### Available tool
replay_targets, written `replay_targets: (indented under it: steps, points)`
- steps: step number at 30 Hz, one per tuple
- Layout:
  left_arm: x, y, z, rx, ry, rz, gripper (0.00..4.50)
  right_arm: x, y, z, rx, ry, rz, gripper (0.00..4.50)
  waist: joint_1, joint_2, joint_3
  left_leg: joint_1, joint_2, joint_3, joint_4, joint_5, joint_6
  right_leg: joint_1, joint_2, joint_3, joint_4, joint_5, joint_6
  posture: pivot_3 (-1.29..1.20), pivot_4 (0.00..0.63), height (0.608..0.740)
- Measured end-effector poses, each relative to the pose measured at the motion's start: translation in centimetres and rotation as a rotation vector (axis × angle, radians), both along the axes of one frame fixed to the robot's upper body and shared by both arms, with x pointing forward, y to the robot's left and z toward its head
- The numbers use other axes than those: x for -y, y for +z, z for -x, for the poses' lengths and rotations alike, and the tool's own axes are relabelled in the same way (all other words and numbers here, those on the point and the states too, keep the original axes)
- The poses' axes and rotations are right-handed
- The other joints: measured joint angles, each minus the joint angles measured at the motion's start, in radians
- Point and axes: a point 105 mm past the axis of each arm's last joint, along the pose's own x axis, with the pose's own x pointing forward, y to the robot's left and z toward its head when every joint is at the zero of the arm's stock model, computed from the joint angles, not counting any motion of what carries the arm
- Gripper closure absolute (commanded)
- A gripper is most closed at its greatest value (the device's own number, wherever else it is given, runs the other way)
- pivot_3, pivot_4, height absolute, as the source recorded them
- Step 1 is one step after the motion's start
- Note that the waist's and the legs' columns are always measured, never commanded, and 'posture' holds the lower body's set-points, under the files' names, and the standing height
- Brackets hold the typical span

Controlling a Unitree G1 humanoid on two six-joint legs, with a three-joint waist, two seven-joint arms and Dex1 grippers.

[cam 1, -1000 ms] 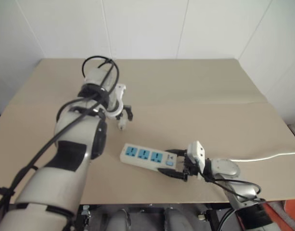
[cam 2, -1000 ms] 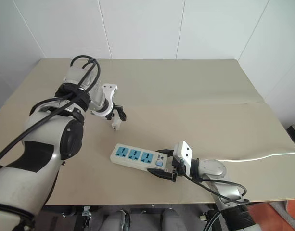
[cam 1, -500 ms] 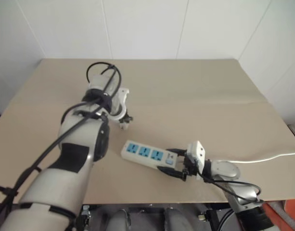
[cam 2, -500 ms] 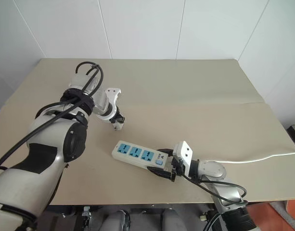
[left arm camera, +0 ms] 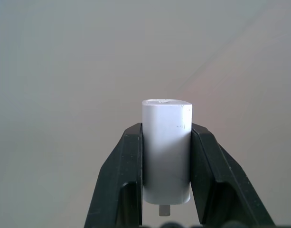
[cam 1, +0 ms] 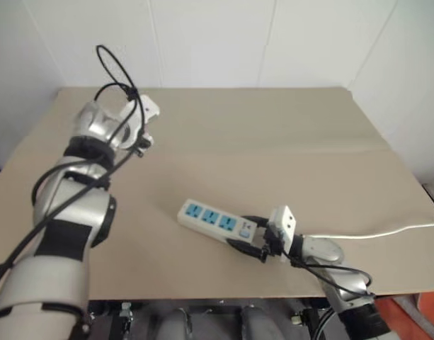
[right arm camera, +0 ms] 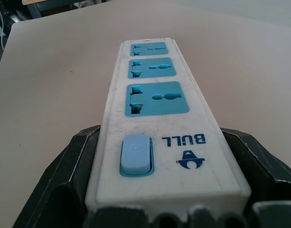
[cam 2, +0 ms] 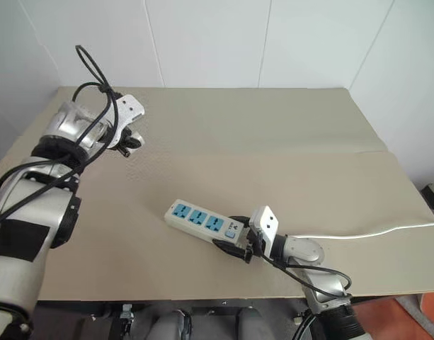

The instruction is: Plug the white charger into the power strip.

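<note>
Left gripper [left arm camera: 166, 209]: clamps the white charger [left arm camera: 166, 149].
Right gripper [right arm camera: 164, 190]: grips the power strip [cam 2: 202, 221] at its switch end.
Table [cam 1: 287, 134]: bare far half.

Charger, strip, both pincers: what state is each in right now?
Charger: clamped in left pincer, off the table, unplugged.
Strip: flat on table, three sockets empty.
Left pincer: shut on charger.
Right pincer: fingers around the strip's switch end.
</note>
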Motion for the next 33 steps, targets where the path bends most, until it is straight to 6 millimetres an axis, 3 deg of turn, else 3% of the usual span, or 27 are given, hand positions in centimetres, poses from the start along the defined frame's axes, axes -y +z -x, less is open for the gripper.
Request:
replay_targets:
  steps: [3, 6, 12, 18, 22, 27, 33]
  points:
    - [0.7, 1.1, -0.2, 0.156, -0.091, 0.04, 3.51, -0.1, 0.0, -0.1, 0.001, 0.005, 0.0, 1.06, 0.003, 0.0, 0.0, -0.001, 0.0, 0.0, 0.0, 0.0, 0.0, 0.0, 0.0, -0.001, 0.002, 0.0, 0.0, 0.0, 0.15, 0.74]
    - [1.3, 1.6, 0.6, 0.147, -0.219, 0.057, 3.51, -0.4, 0.0, -0.1, -0.001, 0.018, -0.001, 1.06, -0.001, 0.0, 0.0, -0.001, 0.0, 0.0, 0.0, 0.0, 0.0, 0.0, 0.0, -0.001, 0.003, 0.0, 0.0, 0.0, 0.15, 0.74]
    - [1.0, 2.2, 5.3, -0.146, -0.592, 0.003, 3.51, -0.5, -0.2, 0.2, -0.009, 0.038, 0.0, 1.06, -0.009, 0.0, 0.0, 0.0, 0.001, 0.001, 0.0, 0.0, 0.0, 0.0, 0.002, -0.001, 0.001, 0.0, 0.0, 0.0, 0.15, 0.74]
    - [-1.1, 3.7, 8.4, -0.317, -0.717, -0.184, 3.51, -0.8, -0.4, 0.5, -0.019, 0.045, -0.003, 1.06, -0.012, 0.0, 0.0, 0.002, 0.002, 0.0, 0.001, 0.0, 0.001, 0.001, 0.002, -0.001, 0.001, 0.0, 0.0, 0.0, 0.15, 0.74]
    - [-2.2, 2.0, 10.5, -0.489, -0.747, -0.295, 3.51, -1.1, -0.5, 0.6, -0.021, 0.053, -0.008, 1.06, -0.02, 0.0, 0.0, 0.001, 0.003, 0.0, 0.001, 0.0, 0.001, 0.001, 0.003, -0.001, 0.002, 0.0, 0.0, 0.0, 0.15, 0.74]
    - [-2.1, -1.3, 14.0, -0.732, -0.819, -0.298, 3.51, -1.2, -0.5, 0.6, -0.018, 0.052, -0.005, 1.06, -0.023, 0.0, 0.0, 0.002, 0.003, 0.0, 0.002, -0.001, 0.002, 0.002, 0.004, -0.001, 0.002, 0.0, 0.0, 0.0, 0.15, 0.74]
    - [-0.7, -4.1, 15.3, -0.859, -0.859, -0.223, 3.51, -1.2, -0.5, 0.6, -0.018, 0.05, 0.002, 1.06, -0.018, 0.0, 0.0, 0.001, 0.006, -0.001, 0.007, -0.001, 0.002, 0.002, 0.007, 0.0, 0.003, -0.001, 0.0, 0.0, 0.15, 0.74]
